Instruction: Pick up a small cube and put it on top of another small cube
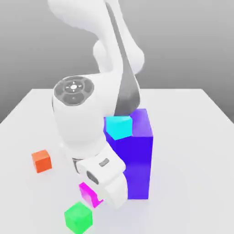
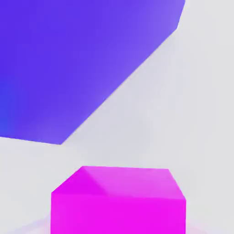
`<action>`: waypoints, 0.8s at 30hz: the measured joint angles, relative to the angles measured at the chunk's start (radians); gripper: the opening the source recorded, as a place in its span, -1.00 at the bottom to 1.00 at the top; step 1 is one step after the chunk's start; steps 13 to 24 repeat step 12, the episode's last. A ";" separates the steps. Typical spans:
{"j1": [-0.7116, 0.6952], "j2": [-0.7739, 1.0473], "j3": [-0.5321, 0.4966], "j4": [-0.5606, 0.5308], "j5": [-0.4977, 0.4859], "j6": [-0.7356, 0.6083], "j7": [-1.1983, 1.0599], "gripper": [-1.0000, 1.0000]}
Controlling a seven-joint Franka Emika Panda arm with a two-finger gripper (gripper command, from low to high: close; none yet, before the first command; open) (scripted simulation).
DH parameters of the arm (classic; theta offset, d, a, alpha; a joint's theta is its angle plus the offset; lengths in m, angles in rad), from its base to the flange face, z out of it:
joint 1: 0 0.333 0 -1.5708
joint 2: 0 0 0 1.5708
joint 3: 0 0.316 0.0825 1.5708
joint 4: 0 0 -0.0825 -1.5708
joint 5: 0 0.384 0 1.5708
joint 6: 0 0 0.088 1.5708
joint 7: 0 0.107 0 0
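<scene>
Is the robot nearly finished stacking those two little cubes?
About halfway. Done: the shut gripper holds the small magenta cube. In hand: carrying it beside the tall blue-violet block. Left: setting it on the small green cube, whose top is bare.

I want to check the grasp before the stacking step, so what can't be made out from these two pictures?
- Gripper fingertips: exterior view, covered by the hand's white housing.
- Magenta cube: exterior view, partly behind the hand; hand view, lower part cut by the picture's edge.
- Blue-violet block: its left side behind the arm in the exterior view.
- Whether the magenta cube is off the table: cannot tell.
</scene>
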 joint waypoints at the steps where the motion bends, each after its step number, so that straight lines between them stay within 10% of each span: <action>1: -0.002 -0.004 -0.013 -0.010 -0.020 0.038 0.010 -1.00; 4: 0.084 0.094 -0.138 -0.004 -0.185 0.129 0.123 -1.00; 5: 0.118 0.129 -0.183 0.002 -0.238 0.154 0.160 1.00; 24: 0.124 0.135 -0.191 0.002 -0.246 0.161 0.166 1.00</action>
